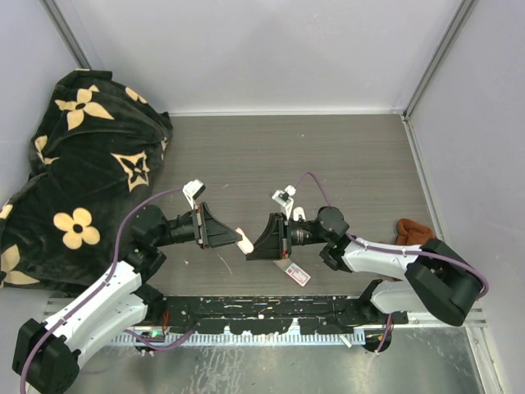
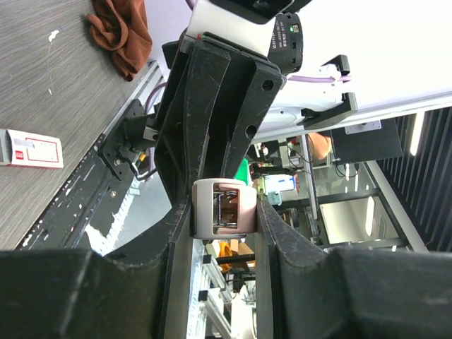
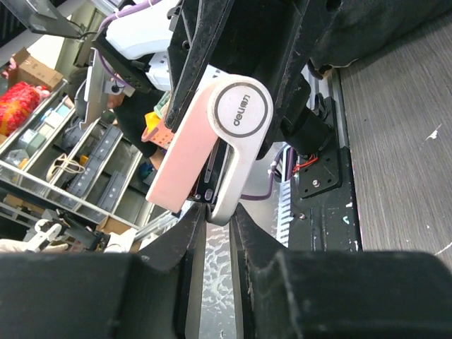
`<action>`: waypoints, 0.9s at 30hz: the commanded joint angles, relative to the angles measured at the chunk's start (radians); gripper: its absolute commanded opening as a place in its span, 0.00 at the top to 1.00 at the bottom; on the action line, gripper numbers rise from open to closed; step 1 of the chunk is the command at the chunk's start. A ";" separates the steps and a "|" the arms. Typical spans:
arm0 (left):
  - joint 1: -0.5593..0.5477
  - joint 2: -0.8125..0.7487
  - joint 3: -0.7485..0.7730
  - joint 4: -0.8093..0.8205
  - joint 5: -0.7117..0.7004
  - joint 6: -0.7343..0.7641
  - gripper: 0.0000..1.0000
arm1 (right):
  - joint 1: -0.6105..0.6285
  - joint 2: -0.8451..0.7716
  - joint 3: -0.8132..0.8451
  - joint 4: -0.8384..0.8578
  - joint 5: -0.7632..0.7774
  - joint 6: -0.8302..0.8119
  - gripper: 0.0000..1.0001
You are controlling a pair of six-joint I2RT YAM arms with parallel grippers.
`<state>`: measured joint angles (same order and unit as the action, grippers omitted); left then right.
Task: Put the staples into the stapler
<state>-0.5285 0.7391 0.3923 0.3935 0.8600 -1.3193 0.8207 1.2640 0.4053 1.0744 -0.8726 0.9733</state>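
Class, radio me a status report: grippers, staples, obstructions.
Left gripper shut on stapler. Right gripper around its end, grip unclear. Staples box on table, untouched. Brown cloth apart, far right.

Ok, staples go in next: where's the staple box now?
In the top view, the staple box lies on the table right of centre, just below the right gripper, by the black base rail.
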 commanded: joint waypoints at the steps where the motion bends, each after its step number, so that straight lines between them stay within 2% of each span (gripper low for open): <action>1: -0.001 -0.015 0.045 0.085 0.041 -0.012 0.97 | -0.004 0.021 0.038 0.139 0.016 0.047 0.98; 2: -0.002 -0.014 0.044 0.083 0.041 -0.009 0.93 | -0.004 0.025 0.038 0.152 0.018 0.059 0.99; 3: -0.001 -0.013 0.041 0.077 0.040 -0.004 0.81 | -0.005 0.028 0.038 0.163 0.021 0.067 0.99; 7: -0.002 -0.008 0.034 0.061 0.033 0.010 0.50 | -0.004 0.035 0.039 0.157 0.027 0.073 0.99; 11: -0.001 -0.009 0.035 0.056 0.030 0.017 0.35 | -0.006 0.043 0.034 0.147 0.030 0.073 0.99; 16: -0.002 -0.012 0.034 0.036 0.027 0.029 0.42 | -0.009 0.043 0.029 0.147 0.035 0.075 0.99; 22: -0.001 -0.015 0.027 0.020 0.014 0.039 0.60 | -0.017 0.044 0.029 0.120 0.043 0.076 0.99; 25: -0.001 -0.014 0.027 0.004 0.003 0.047 0.73 | -0.020 0.048 0.027 0.114 0.031 0.074 0.99; 26: -0.001 -0.015 0.027 0.000 -0.002 0.048 0.78 | -0.022 0.048 0.026 0.110 0.026 0.072 0.96; 27: -0.001 -0.016 0.025 -0.004 -0.006 0.047 0.82 | -0.023 0.046 0.024 0.105 0.024 0.071 0.86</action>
<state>-0.5285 0.7372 0.3939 0.3870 0.8562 -1.2858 0.8078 1.3117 0.4057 1.1351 -0.8505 1.0546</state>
